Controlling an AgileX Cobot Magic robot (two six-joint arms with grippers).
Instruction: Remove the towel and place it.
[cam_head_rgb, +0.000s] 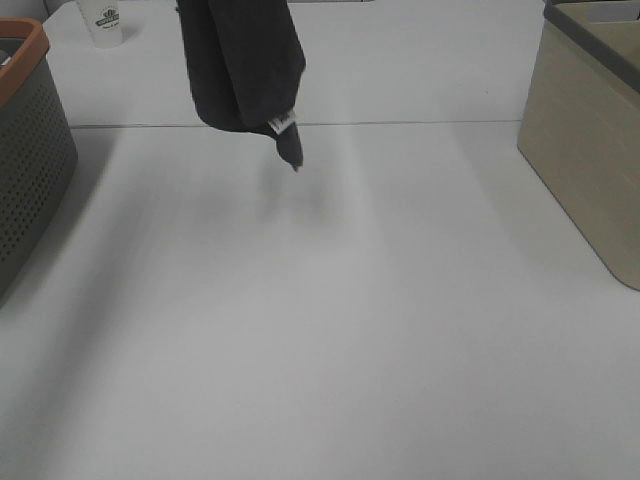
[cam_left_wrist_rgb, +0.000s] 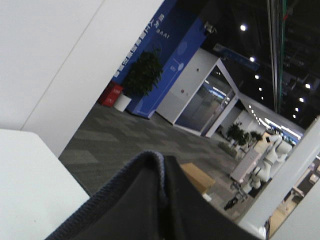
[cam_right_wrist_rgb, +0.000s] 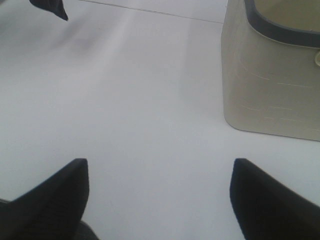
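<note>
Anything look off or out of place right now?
Nothing spilled or damaged. The towel hangs bunched in the air over the table, with its tag corner lowest.

Nothing really readable here. The white cup (cam_head_rgb: 105, 22) has a dark logo, the towel (cam_head_rgb: 245, 60) has a printed white tag (cam_head_rgb: 282, 123), and the blue wall (cam_left_wrist_rgb: 165, 45) has white lettering, all too blurry.

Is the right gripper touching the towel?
Apart. Right wrist view: the right gripper is open over the table, the towel tip well beyond its fingers.
</note>
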